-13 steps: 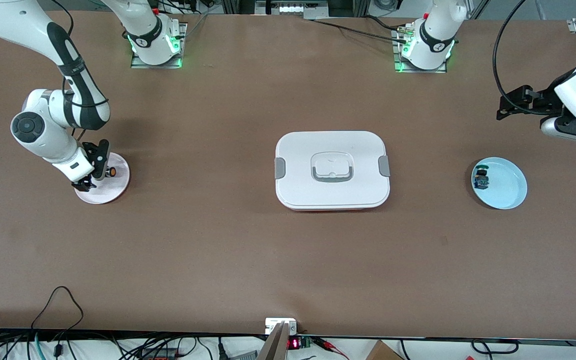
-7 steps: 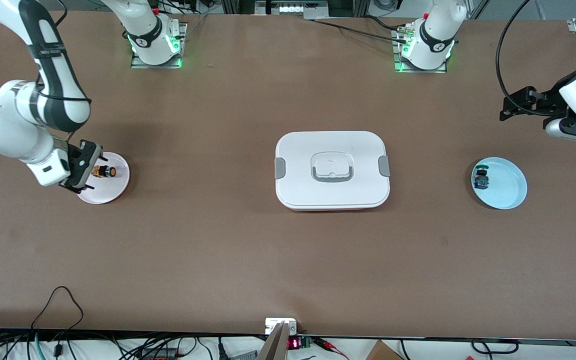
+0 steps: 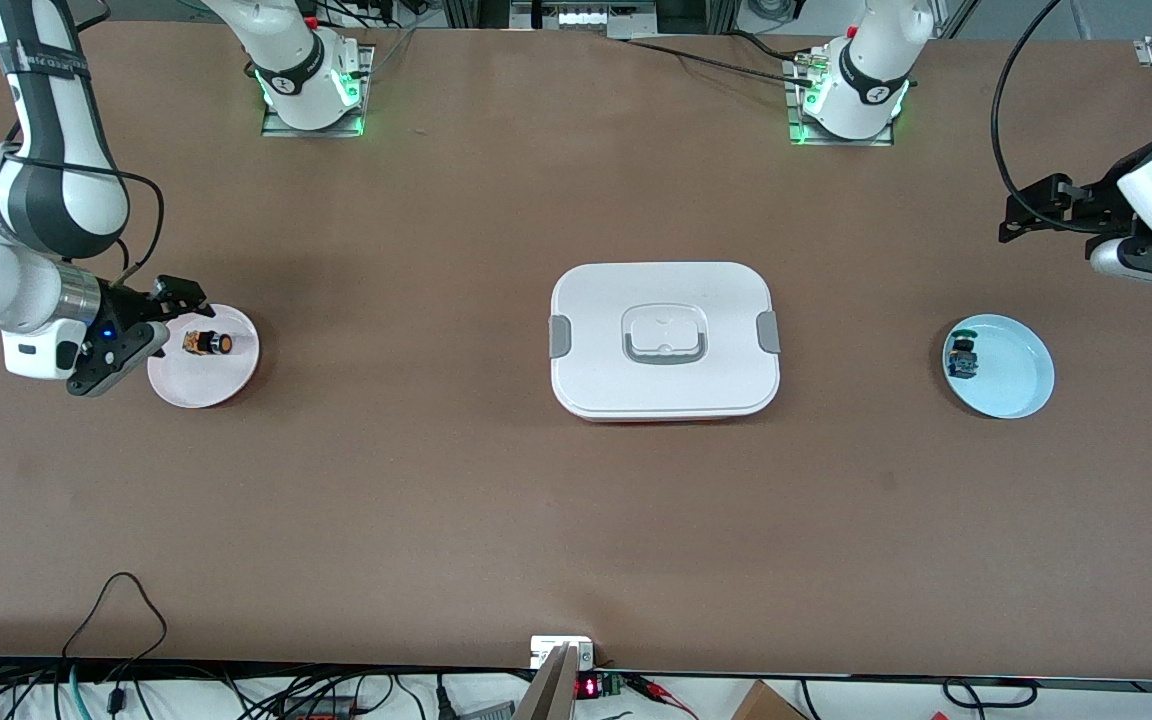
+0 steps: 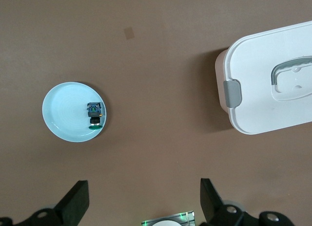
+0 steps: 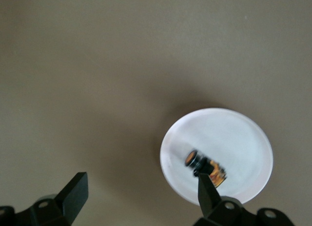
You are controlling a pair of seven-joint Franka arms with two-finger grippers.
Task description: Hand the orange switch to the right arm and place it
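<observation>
The orange switch lies on its side on the pink plate at the right arm's end of the worktop, cap pointing toward the middle. It sits free of any grip, so the placing looks done to me; a plate is a sensible spot for something this small that could roll.

The right gripper hangs over the plate's outer edge, just beside the switch and not touching it. Its fingers are spread wide and hold nothing. In the right wrist view the switch shows on the plate, with one black fingertip close by it and the other well off over bare worktop.

The left gripper waits up in the air at the left arm's end of the worktop, past the blue plate, also released and empty; its wrist view shows both fingers parted over bare surface. On that blue plate rests the green switch, lying at the plate's edge toward the middle, well apart from everything else.

Between the two plates sits a closed white box with grey clips and a handle in its lid. It stands in the straight path between the arms, though neither gripper is near it. Cables trail along the worktop's near edge, clear of the plates.
</observation>
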